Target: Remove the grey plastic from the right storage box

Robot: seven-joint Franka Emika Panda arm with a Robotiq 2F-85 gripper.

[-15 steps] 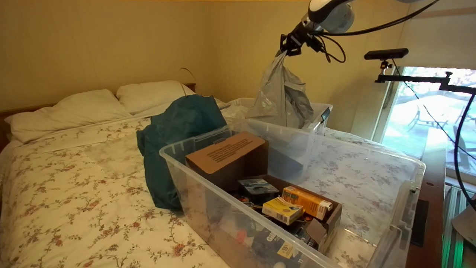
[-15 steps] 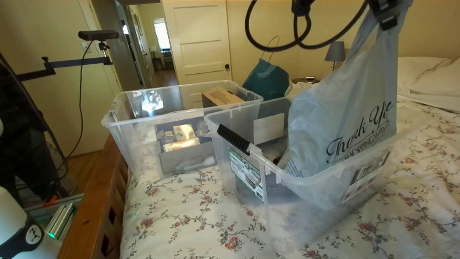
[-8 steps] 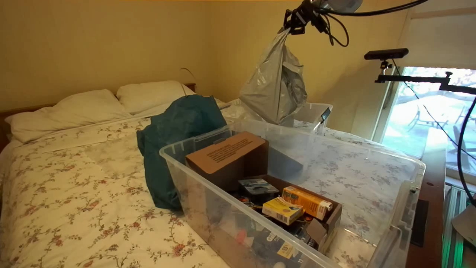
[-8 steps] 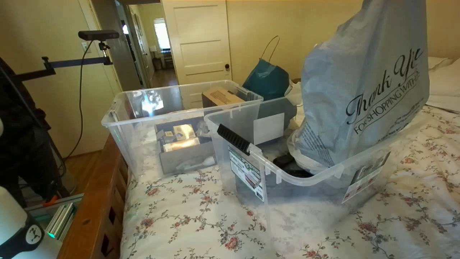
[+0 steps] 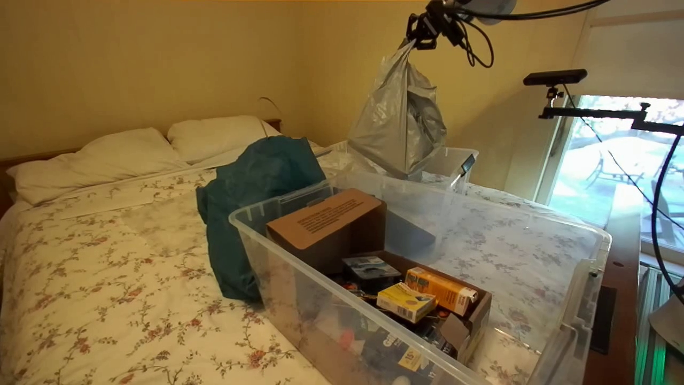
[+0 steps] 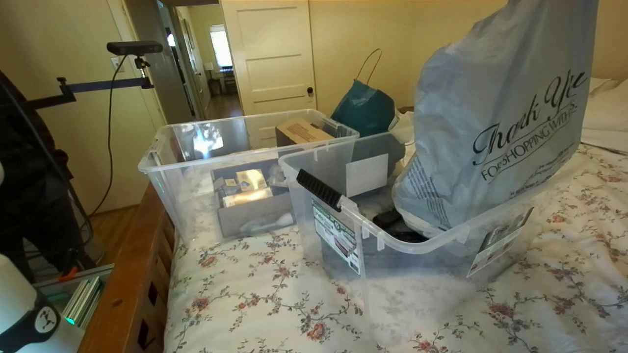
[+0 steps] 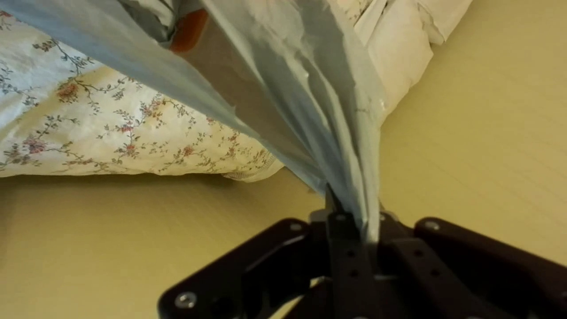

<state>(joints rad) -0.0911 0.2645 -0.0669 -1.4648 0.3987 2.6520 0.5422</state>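
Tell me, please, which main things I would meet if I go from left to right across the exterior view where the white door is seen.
Black camera → white door → teal bag → grey plastic bag → white pillows, partly hidden behind the grey plastic bag.

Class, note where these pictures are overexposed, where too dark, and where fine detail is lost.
In an exterior view, daylight washes out the window; in an exterior view, smallest print on the grey bag is unreadable; in the wrist view, the claw looks nearly black.
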